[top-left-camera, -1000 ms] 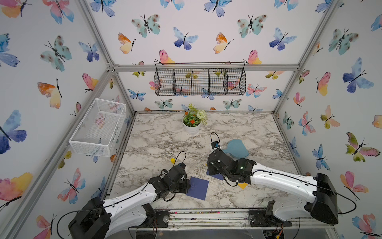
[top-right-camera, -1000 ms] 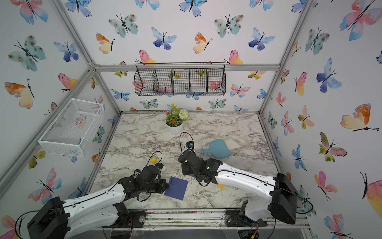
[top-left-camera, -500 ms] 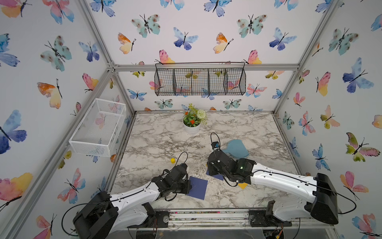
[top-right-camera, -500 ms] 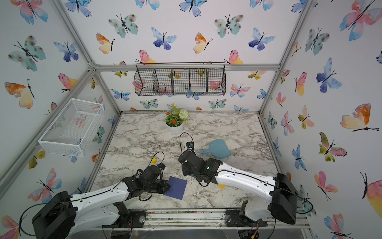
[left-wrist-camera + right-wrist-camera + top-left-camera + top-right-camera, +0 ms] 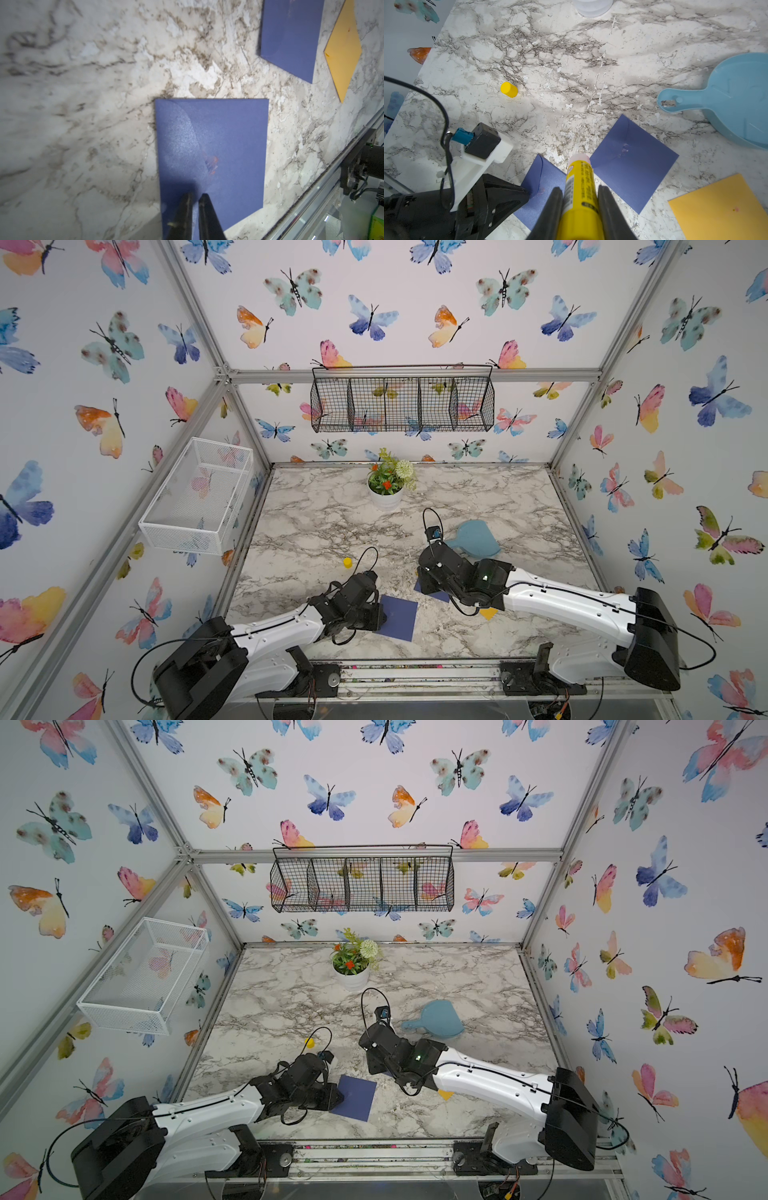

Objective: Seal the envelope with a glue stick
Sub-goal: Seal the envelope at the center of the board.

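We are clamping our right claw (image 5: 580, 188) on the glue stick (image 5: 579, 207). Our left claw (image 5: 196, 195) is hanging pinched together over the blue envelope (image 5: 228, 145).

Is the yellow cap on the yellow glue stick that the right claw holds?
No, the yellow cap lies apart on the marble tabletop; the yellow glue stick shows a bare tip.

Nothing legible in my view.
The glue stick (image 5: 580, 187) I hold carries black print and what looks like a barcode label, all too blurred for me to read.
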Available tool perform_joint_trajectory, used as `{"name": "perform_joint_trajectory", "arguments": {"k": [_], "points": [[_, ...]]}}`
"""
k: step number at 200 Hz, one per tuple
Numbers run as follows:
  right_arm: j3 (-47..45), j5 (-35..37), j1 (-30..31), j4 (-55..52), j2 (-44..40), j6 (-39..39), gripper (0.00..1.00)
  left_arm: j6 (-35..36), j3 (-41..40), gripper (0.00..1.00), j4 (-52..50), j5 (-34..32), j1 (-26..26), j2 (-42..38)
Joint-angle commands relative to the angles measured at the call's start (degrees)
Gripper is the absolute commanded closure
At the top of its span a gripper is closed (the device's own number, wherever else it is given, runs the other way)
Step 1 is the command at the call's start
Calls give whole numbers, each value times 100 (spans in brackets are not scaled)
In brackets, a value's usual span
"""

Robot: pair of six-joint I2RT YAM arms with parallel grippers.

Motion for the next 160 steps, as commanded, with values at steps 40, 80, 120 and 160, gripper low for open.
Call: {"name": "perform_joint_trajectory", "arguments": {"k": [40,80,120,160], "points": [[-2,142,-26,-194,-148,86,97,222,300,94,-796,-523,-98,645],[125,522,-26,-509,-208,26,97,242,593,95,-1261,-986,-393,1136],[238,871,-78,-825,-347,-79,97,171,919,97,-1655,-1420,-800,1797],[215,1026,-141,-945,-533,-148,97,111,1185,100,-1964,-1689,-1076,2284]]}}
